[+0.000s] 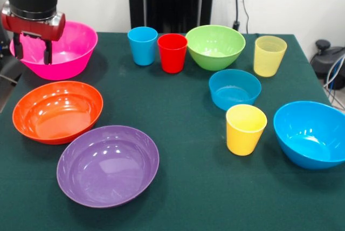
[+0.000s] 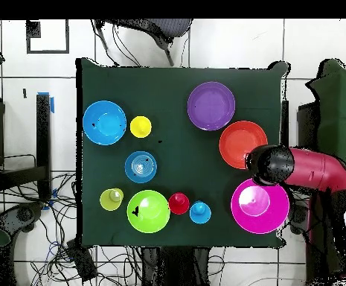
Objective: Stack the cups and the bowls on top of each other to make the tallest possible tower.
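Ten pieces stand separate and mouth-up on the table (image 1: 183, 198); I judge that no tower exists yet. The landmark is the pink bowl (image 1: 70, 58), at the table's far corner on the pedestal side. The gripper (image 1: 33, 52) hangs over this bowl's rim on the side away from the other cups, its two dark fingers (image 1: 47, 53) spread apart and holding nothing; in the front view they overlap the rim, and I cannot tell whether they touch it. Hazard one, as I judge it: a glossy thin rim may slip from the fingers if I close on it off-centre, and the bowl would tip or skate off the nearby table edge. Hazard two: the orange bowl (image 1: 56, 111) lies just beside the pink bowl, towards the camera, so a dragged or flipped pink bowl could strike it. The purple bowl (image 1: 108, 165) lies further out along that same line. The blue cup (image 1: 142, 46) and red cup (image 1: 172, 53) stand side by side near the pink bowl along the far edge, with the green bowl (image 1: 215, 47) and the pale yellow cup (image 1: 269, 55) beyond. The small blue bowl (image 1: 234, 89), yellow cup (image 1: 246, 129) and larger blue bowl (image 1: 311, 133) lie well apart from it.
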You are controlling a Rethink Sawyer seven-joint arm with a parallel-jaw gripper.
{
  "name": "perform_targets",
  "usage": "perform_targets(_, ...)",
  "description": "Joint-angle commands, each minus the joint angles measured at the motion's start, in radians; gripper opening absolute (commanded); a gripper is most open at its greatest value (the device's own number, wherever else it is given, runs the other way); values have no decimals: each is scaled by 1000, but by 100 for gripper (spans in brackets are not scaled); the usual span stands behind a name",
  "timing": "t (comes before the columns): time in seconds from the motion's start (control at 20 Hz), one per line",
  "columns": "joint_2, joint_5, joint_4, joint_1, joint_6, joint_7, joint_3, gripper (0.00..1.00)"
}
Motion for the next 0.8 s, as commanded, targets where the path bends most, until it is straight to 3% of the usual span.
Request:
perform_targets(0.05, 43, -20, 54, -5, 105, -178, 96, 100)
perform_targets(0.8, 16, -32, 73, -47, 112, -206, 117, 100)
